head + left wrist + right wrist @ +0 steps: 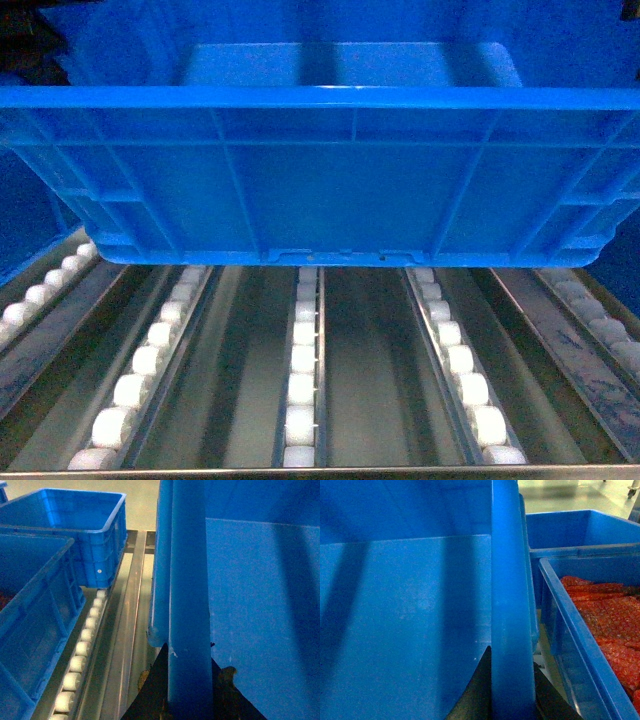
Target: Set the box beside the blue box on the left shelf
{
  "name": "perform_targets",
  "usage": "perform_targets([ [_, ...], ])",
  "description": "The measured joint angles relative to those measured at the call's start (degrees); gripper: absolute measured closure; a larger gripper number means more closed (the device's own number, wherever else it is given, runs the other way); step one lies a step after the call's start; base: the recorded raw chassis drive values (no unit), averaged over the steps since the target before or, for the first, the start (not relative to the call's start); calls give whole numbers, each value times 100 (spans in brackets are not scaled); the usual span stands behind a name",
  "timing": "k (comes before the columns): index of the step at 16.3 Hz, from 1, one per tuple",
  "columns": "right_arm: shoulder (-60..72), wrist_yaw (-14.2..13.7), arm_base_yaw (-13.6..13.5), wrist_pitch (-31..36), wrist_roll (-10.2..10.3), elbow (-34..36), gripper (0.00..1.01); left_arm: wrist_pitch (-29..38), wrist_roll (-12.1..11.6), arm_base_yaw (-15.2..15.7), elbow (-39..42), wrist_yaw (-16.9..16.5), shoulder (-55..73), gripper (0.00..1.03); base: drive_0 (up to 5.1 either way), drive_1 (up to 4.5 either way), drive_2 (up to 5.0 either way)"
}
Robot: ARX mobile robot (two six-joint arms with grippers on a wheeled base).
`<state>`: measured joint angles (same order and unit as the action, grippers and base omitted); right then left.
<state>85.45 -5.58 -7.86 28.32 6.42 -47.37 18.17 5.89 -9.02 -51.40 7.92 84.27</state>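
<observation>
A pale floor is showing behind the crates, and the left shelf (pixel 330 470) is lying below with its shiny front rail and rows of white rollers (pixel 300 390). Left of the left gripper (pixel 187 700), two blue crates (pixel 75 535) are sitting on the roller lane. The left gripper is clenching the left rim of the box (pixel 330 190), one dark finger (pixel 150 690) on each side of the wall. The box is hanging just above the rollers, between both grippers. The right gripper (pixel 512 695) is gripping the right rim in the same way. Right of it, a blue crate with red contents (pixel 605 620) is standing just beside the box, another crate (pixel 580 527) behind it.
</observation>
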Motion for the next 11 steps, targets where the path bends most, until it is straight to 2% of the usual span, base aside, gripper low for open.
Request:
perform_targets([
  [11, 0, 0, 0, 0, 0, 0, 94, 0, 0, 0, 0, 0, 0, 95, 0, 0, 0],
])
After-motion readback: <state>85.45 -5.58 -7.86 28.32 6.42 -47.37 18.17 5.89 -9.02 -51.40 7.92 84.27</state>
